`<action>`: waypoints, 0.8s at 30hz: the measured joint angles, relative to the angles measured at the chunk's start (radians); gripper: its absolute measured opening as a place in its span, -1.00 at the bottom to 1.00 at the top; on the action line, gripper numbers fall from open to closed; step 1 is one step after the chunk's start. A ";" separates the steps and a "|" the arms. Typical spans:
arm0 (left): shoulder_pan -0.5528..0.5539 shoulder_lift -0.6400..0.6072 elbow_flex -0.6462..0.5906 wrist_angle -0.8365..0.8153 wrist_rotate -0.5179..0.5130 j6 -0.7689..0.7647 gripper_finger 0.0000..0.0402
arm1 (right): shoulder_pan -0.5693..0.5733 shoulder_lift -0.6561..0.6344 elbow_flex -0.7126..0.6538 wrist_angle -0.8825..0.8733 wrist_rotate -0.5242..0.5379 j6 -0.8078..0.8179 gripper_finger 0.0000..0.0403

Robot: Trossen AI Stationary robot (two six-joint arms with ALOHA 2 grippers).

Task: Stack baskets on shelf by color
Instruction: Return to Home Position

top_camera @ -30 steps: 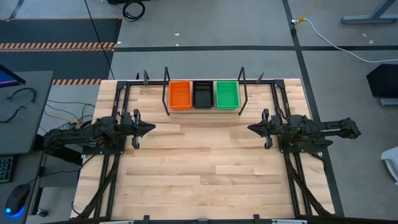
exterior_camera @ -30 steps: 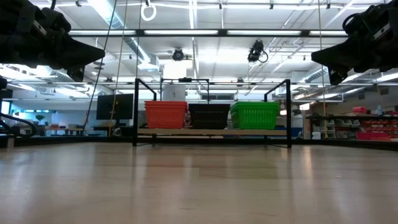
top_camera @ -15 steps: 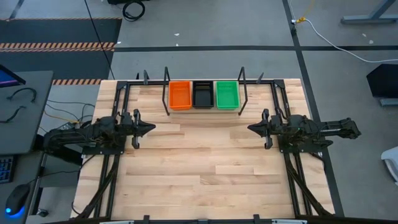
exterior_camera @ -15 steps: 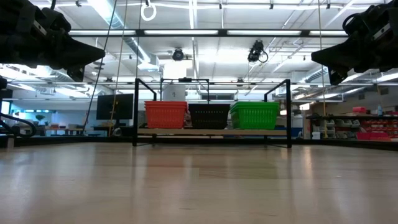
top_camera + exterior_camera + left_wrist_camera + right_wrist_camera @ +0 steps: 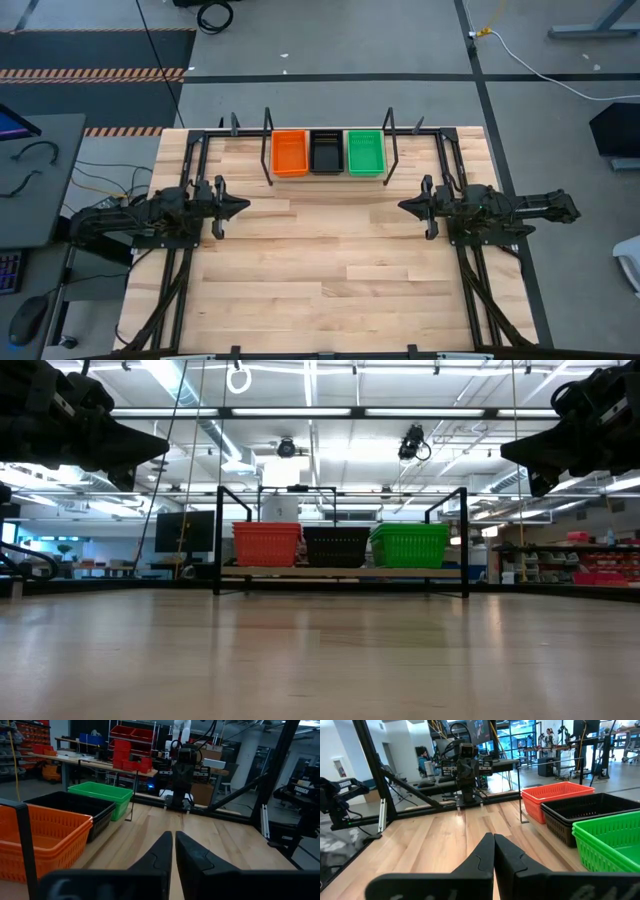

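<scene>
Two arms sit drawn back at opposite sides of the table [image 5: 330, 280], each pointing inward across it.

At the left side, the left arm [image 5: 130, 220] lies folded over its base. The left gripper [image 5: 243, 208] points toward the table's middle, well clear of the shelf. Its wrist view shows the two dark fingers [image 5: 161, 851] pressed together with nothing between them. In the low view it hangs high above the tabletop.

The shelf [image 5: 328, 178] stands at the table's far edge, about midway between the arms. Its wooden board sits inside a black frame with upright rods [image 5: 267, 148] at both ends. All the baskets in view rest on it in three single-colour stacks. The orange stack [image 5: 290, 153] is at the left end, just inside the left rod. The black stack [image 5: 326, 152] is in the middle and the green stack [image 5: 365, 152] at the right end, just inside the right rod. The three stand side by side, rims close or touching, and fill the board's width. How many baskets each stack holds cannot be told.

At the right side, the right gripper [image 5: 403, 206] mirrors the left, with its fingers [image 5: 481, 854] also closed on nothing.

Between the two grippers, and from the shelf's near edge to the table's near edge, the wood lies bare and open.
</scene>
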 joint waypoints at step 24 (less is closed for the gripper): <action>0.000 0.000 0.000 0.000 0.000 0.000 -0.88 | 0.000 0.000 0.000 0.000 0.000 0.000 -0.98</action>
